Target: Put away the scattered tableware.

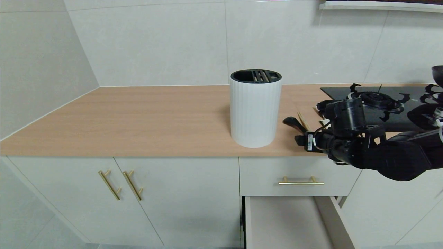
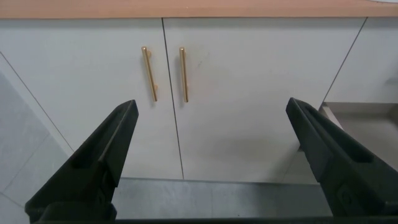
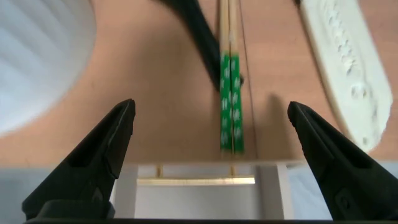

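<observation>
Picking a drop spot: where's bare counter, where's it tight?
Free: light wooden countertop from the left wall to the white ribbed cylindrical holder; also the open white drawer below. Crowded: between holder and black gas hob, where green-ended wooden chopsticks, a black-handled utensil and a cream embossed piece lie by the open right gripper.

Walls (image 1: 155, 41): pale large tiles | Countertop (image 1: 121, 117): light wood | Cabinets (image 1: 69, 197): white, brass bar handles | Drawer (image 1: 287, 224): lower one open | Hob (image 1: 377, 98): black gas, right | Floor (image 2: 211, 199): grey
</observation>
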You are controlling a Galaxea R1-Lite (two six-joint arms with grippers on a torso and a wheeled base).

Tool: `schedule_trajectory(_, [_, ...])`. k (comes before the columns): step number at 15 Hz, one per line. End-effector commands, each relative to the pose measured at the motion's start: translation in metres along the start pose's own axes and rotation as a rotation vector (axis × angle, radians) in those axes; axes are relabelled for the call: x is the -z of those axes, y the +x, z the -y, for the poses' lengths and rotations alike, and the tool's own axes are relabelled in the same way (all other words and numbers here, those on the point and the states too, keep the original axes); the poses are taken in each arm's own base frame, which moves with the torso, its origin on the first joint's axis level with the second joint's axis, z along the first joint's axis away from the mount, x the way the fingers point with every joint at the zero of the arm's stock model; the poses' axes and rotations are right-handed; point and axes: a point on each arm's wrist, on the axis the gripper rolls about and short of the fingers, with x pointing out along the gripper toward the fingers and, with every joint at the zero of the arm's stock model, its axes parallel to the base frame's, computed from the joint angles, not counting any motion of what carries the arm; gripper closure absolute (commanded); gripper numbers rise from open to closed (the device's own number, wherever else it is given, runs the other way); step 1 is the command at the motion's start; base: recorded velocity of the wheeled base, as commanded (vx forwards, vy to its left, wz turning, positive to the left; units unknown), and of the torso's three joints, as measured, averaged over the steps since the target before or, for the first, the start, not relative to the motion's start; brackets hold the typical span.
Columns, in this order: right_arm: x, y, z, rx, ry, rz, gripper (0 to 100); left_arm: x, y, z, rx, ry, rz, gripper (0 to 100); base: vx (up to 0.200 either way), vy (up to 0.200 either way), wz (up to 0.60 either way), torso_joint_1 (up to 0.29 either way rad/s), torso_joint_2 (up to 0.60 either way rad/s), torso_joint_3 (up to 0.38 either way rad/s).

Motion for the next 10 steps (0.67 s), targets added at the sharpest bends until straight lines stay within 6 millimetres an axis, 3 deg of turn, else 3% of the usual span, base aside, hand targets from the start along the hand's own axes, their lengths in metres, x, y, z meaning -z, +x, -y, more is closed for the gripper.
schedule_trajectory(1, [0.0016,0.0053,0.0013,0.008,0.003,-0.004,0,0.0000,0.0001,0.0000,-0.001,0.000,-0.001,0,0.000,0.000,0.00,0.000,0.00,0.000])
schedule_trajectory(8, [0.0041,0.0150,0.0036,0.023,0.008,-0.014,0,0.0000,0.0001,0.0000,-0.001,0.000,-0.001,0,0.000,0.000,0.00,0.000,0.00,0.000])
schedule_trajectory(9, [0.0037,0.0150,0.0035,0.022,0.010,-0.012,100,0.0000,0.0001,0.0000,-0.001,0.000,-0.001,0,0.000,0.000,0.00,0.000,0.00,0.000])
schedule_trajectory(10, [0.0024,0.0141,0.0035,0.021,0.015,-0.008,100,0.0000,0.0001,0.0000,-0.001,0.000,-0.001,0,0.000,0.000,0.00,0.000,0.00,0.000])
